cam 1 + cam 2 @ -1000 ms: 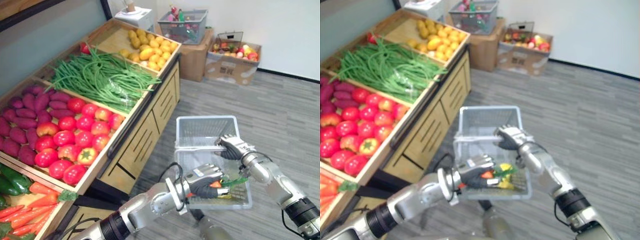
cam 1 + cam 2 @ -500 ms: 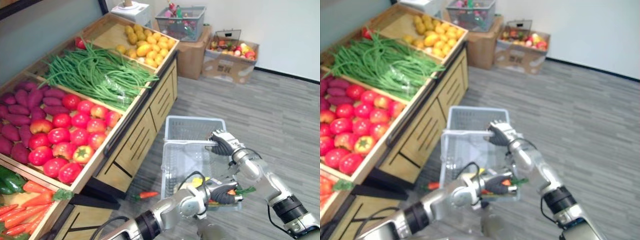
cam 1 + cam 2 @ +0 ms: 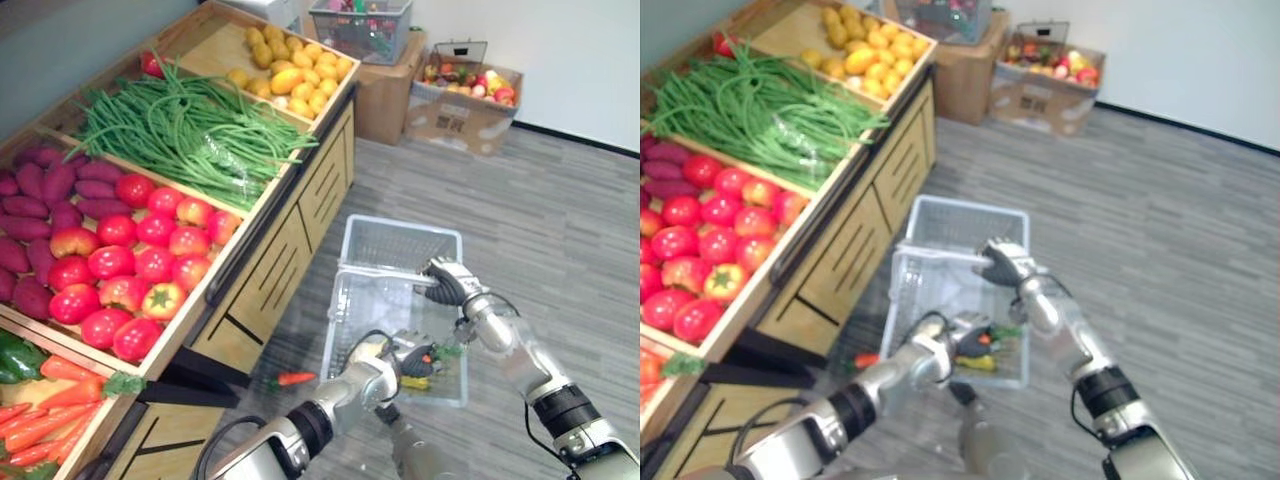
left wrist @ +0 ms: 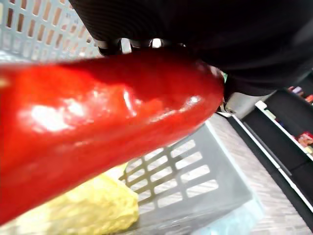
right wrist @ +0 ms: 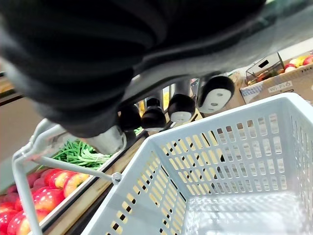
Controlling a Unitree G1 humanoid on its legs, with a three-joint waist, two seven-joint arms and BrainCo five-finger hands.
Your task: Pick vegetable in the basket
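A grey-white plastic basket [image 3: 398, 226] hangs over the floor beside the produce stand. My right hand [image 3: 447, 282] is shut on its handle [image 5: 63, 163], fingers curled over the bar. My left hand [image 3: 398, 356] reaches into the near end of the basket, opening around an orange-red carrot [image 4: 98, 127] whose green top pokes out toward the right wall. Under the carrot, a yellow vegetable [image 4: 88, 210] lies on the basket's mesh floor. A second carrot [image 3: 291, 378] lies on the floor by the foot of the stand.
The wooden stand [image 3: 290, 240] runs along the left with green beans [image 3: 190, 130], tomatoes [image 3: 130, 260], sweet potatoes [image 3: 40, 190], yellow produce [image 3: 290, 75] and carrots [image 3: 45, 420]. Cardboard boxes [image 3: 460, 100] and a mesh basket stand by the far wall.
The camera has shifted. My left hand has gone from the basket's near rim deeper into it, now opening around the carrot. The right hand keeps its hold on the handle.
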